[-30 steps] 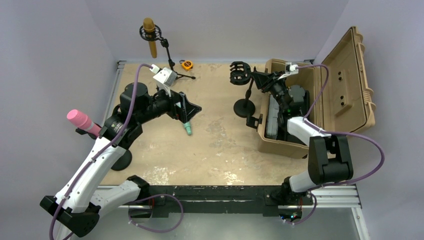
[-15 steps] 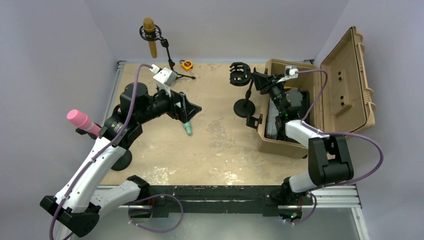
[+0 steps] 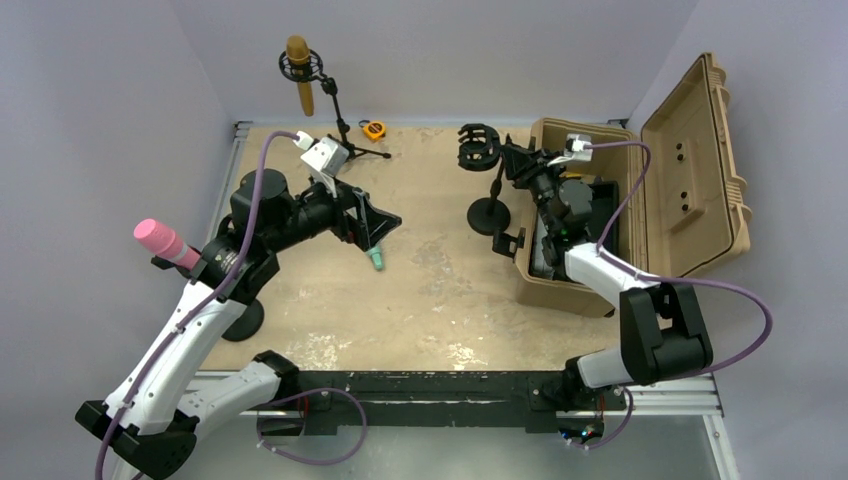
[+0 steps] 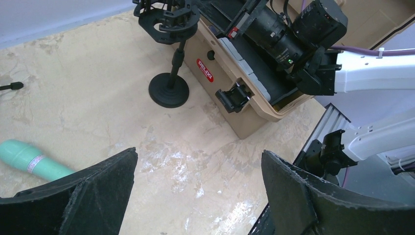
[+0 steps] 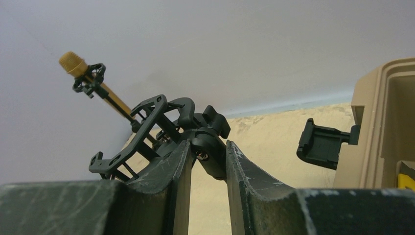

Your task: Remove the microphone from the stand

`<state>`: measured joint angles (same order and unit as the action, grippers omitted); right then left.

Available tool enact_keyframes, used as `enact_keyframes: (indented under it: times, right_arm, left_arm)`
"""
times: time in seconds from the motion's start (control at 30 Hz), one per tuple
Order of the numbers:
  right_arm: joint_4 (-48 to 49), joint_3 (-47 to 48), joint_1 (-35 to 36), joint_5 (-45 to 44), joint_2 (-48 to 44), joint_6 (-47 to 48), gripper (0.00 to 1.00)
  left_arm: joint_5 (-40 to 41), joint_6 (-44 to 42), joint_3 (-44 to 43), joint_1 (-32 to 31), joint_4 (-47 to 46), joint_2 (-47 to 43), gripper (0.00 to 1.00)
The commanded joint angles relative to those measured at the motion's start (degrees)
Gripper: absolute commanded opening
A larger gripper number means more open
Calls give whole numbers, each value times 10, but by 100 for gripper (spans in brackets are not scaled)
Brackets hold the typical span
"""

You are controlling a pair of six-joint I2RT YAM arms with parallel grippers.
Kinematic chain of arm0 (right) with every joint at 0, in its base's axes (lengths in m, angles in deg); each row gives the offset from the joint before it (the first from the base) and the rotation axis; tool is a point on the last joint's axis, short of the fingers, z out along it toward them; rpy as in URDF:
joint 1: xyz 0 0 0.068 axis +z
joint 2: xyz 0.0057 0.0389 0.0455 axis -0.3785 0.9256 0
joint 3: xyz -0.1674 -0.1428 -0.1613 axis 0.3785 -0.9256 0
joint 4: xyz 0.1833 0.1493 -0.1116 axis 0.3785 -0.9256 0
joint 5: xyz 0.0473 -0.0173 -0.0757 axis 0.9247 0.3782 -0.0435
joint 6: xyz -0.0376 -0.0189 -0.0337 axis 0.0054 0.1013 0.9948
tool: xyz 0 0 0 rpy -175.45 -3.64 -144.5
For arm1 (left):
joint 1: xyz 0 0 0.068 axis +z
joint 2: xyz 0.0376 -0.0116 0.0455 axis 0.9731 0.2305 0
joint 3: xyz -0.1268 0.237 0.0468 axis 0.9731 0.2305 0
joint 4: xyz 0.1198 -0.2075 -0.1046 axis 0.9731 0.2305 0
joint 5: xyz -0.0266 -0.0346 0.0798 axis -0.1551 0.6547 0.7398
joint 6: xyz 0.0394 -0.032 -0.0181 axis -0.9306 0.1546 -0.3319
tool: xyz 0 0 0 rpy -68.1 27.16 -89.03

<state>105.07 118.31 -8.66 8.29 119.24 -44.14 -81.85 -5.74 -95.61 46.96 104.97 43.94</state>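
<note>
We note L claw (image 4: 198, 154) gaping wide beside teal mic (image 3: 376, 258) lying flat on surface (image 3: 440, 300) at 8 o'clock from empty stand (image 3: 489, 212), whose joint under the mount R claw (image 5: 208, 147) clamps tight.

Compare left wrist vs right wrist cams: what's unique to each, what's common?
Left wrist only: the teal microphone lying on the table, the empty stand's round base, and the open left end effector. Right wrist only: the gold microphone. Both: the empty shock mount and the tan case with its black latch.
</note>
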Motion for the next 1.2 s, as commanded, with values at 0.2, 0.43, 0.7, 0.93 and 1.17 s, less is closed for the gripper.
enact_keyframes:
  times: [0.2, 0.43, 0.7, 0.93, 1.17]
  right_arm:
    - [-226, -19, 50, -132, 31, -36, 23]
    - [-230, 2, 67, -103, -43, -29, 45]
    - [-267, 144, 27, -15, -69, 14, 69]
    - [-285, 198, 3, -16, -79, 3, 73]
    - [-267, 166, 62, -160, -93, -142, 68]
  left_arm:
    - [-43, 21, 8, -4, -38, -6, 94]
    - [-44, 21, 9, -4, -39, -10, 94]
    - [-28, 11, 8, -4, -30, -12, 94]
    - [-42, 13, 3, -4, -28, -13, 94]
    - [-43, 13, 3, -4, -28, -19, 94]
